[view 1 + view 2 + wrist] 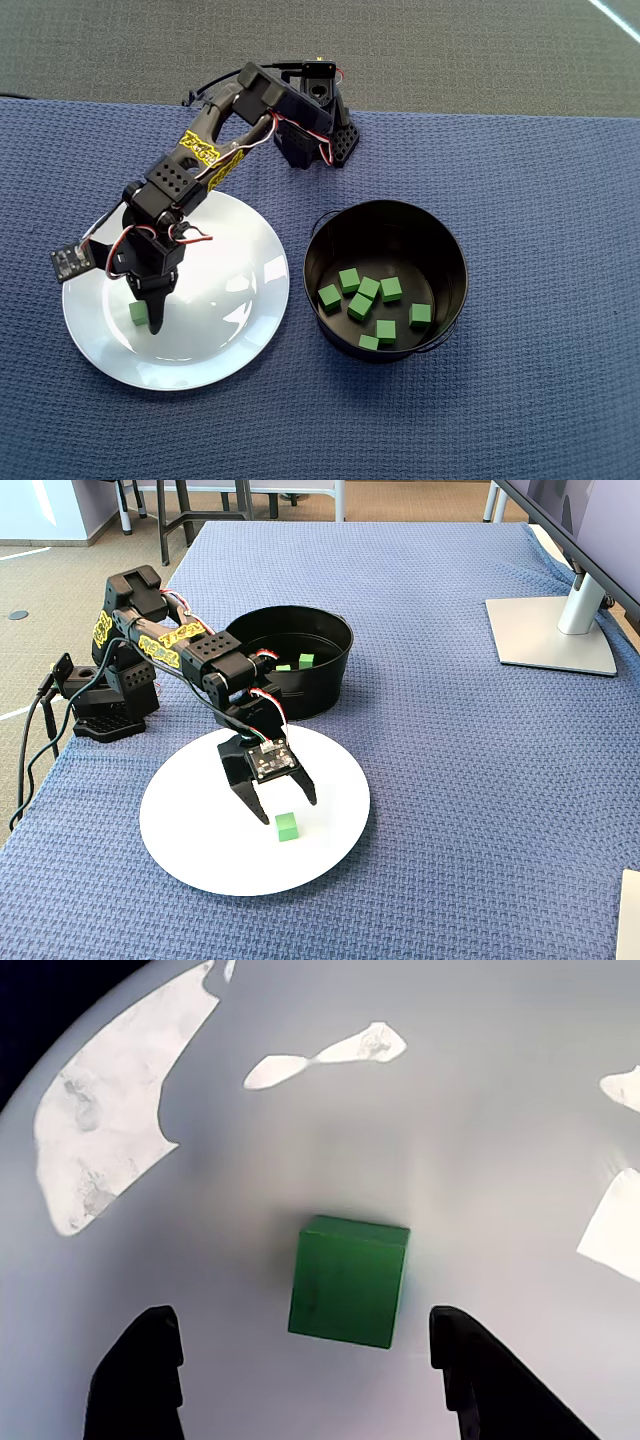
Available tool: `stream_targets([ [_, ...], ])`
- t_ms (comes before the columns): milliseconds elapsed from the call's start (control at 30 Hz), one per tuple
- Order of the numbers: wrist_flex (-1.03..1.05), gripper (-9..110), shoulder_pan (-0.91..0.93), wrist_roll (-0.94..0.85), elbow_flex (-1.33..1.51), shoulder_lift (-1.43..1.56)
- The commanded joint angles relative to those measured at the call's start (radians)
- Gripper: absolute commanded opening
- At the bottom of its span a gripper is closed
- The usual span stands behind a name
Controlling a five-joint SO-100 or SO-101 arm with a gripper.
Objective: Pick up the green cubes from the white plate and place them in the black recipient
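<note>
Above plate (pixel 200 850): hand (pixel 285 805), cube (pixel 287 827).

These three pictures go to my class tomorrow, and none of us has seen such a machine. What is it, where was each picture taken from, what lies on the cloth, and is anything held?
It is a small black robot arm with a two-fingered tool at its end. One picture looks straight down, one comes from a camera riding on the arm's wrist, and one from a camera standing beside the table. On the blue cloth lie a white plate and a black pot. Eight green cubes sit in the pot; one last cube lies on the plate. The tool is open above that cube, its fingers either side. Nothing is held.
</note>
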Motion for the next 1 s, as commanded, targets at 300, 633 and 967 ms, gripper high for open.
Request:
stream_targets([
  [300,-0.075,22,0.038,-0.040,-0.028,-0.037],
  [633,-0.121,0,0.038,0.028,-0.028,-0.040],
  [967,0.127,0,0.015,0.552,-0.147,0.241],
])
